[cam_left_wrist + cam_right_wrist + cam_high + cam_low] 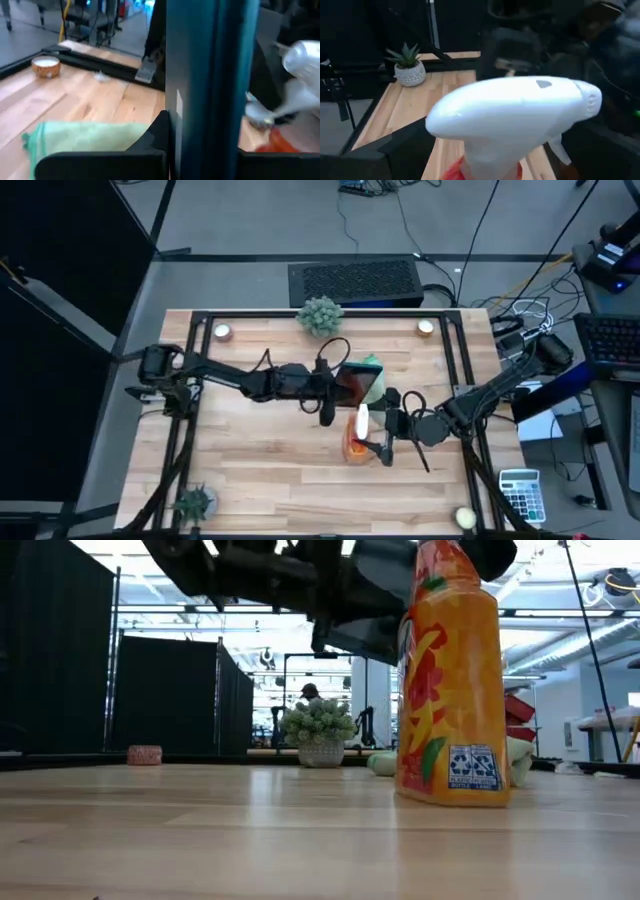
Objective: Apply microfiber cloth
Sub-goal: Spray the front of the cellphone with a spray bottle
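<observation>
Near the middle of the wooden table (260, 450), I am seeing both arms meeting from opposite sides. The left gripper (332, 387) is holding the dark tablet (356, 385) lifted above the table; in the left wrist view the tablet (212, 75) is standing on its edge between the fingers, which are closed on it. The microfiber cloth (372, 366) is lying on the table just behind the tablet, toward the far side, and only a small pale green part of it is showing past the tablet from above. In the left wrist view the cloth (85, 137) is resting flat on the wood, beside the tablet. The right gripper (385, 442) is sitting at the orange spray bottle (357, 442), which is standing upright on the table on the near side of the tablet. In the right wrist view the white trigger head (515, 115) is filling most of the picture, and I cannot tell whether the right fingers are closed on the bottle or only beside it. In the low view the bottle (447, 680) is standing on the table with the cloth (383, 764) just behind it.
</observation>
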Action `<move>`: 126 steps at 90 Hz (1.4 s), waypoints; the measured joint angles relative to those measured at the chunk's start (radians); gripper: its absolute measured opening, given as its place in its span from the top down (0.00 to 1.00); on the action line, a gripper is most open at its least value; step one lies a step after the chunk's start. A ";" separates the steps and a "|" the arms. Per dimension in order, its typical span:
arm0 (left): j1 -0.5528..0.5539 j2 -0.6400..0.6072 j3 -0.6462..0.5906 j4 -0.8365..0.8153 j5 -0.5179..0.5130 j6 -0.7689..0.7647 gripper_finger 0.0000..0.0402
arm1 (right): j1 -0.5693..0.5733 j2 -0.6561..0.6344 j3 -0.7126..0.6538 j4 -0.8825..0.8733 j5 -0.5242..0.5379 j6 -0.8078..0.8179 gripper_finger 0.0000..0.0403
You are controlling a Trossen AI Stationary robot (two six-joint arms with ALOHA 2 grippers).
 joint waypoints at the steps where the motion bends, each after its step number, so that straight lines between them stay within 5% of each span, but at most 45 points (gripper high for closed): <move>1: 0.000 0.007 0.003 0.002 0.005 -0.006 0.99 | 0.000 0.000 0.000 0.000 0.000 -0.001 0.05; 22: -0.018 0.107 0.074 0.012 0.049 -0.083 0.99 | -0.003 0.000 0.000 -0.006 -0.004 -0.003 0.05; 60: -0.024 0.098 0.078 0.013 0.032 -0.155 0.97 | -0.006 0.000 0.000 -0.012 0.002 -0.022 0.22; 107: -0.024 0.096 0.079 0.011 0.024 -0.152 0.96 | -0.005 0.000 0.000 -0.014 -0.008 -0.013 0.55; 126: -0.024 0.096 0.079 0.011 0.024 -0.152 0.96 | -0.005 0.001 0.000 -0.016 -0.005 -0.018 0.50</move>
